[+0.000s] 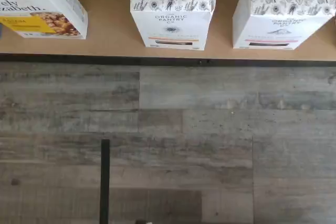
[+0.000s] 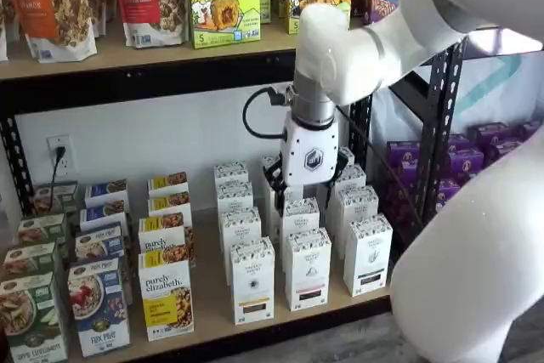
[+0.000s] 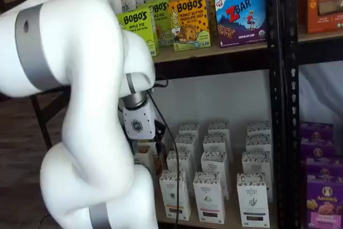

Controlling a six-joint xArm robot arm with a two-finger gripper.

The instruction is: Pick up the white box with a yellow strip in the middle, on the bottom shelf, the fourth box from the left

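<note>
**Gripper above mid rows, jaws open**

Gripper [image 2: 307,186] hangs over the bottom shelf [image 2: 212,299] among the middle rows of white cartons. Its white body is in plain sight, but only dark bits of the fingers [image 2: 277,183] show at its lower edge. A clear gap is visible and no box is seen between them, so it is released. It holds nothing that can be seen. Whether it touches the carton tops just under it cannot be judged.

In a shelf view the gripper [image 3: 141,132] is mostly in sight beside the arm [image 3: 80,105], but that view does not settle the jaw state.

The white box [image 2: 252,280] stands upright in the front row at the shelf edge, at about 7 o'clock from the gripper and apart from it. The purely elizabeth box [image 2: 166,299] stands at its 9 o'clock, and an alike white carton [image 2: 308,268] at its 3 o'clock.

In the wrist view the white box [image 1: 172,11] shows its speckled top and a thin yellow-orange strip low on the front. It sits between the purely elizabeth box [image 1: 42,6] and another white carton [image 1: 283,11] on the pale board [image 1: 110,30], with grey plank floor [image 1: 168,140] beyond the shelf edge.

The white box [image 3: 174,194] is also in view as the front-row carton nearest the arm.
</note>
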